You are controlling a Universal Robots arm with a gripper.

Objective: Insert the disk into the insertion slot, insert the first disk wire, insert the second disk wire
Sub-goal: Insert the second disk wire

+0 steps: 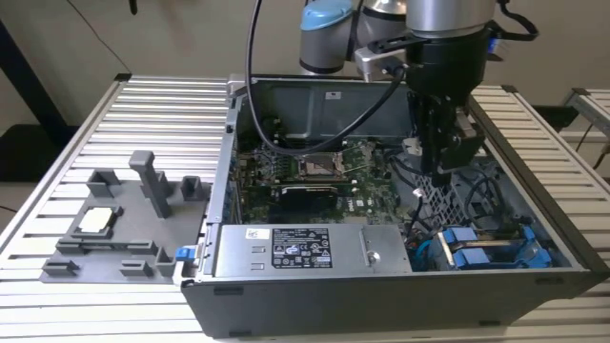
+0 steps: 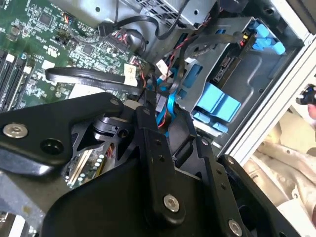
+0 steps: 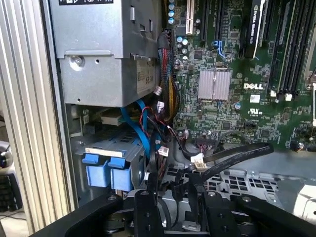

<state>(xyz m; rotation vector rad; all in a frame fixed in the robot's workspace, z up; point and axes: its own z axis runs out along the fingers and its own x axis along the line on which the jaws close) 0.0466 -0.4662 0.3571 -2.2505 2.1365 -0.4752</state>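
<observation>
Soft, even light washes the ribbed worktop [image 1: 86,128] pale, with faint glints on its slats. Inside the case [image 1: 381,300], below the pincer [image 1: 444,170], it is dimmer. In the second wrist view the case rim beside the pincer glares white.

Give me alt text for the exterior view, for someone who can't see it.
A robot arm's gripper hangs inside an open grey computer case, beside the motherboard. Blue carrier frames sit in the drive cage at the exterior view's right; a grey fixture tray lies at its left.
</observation>
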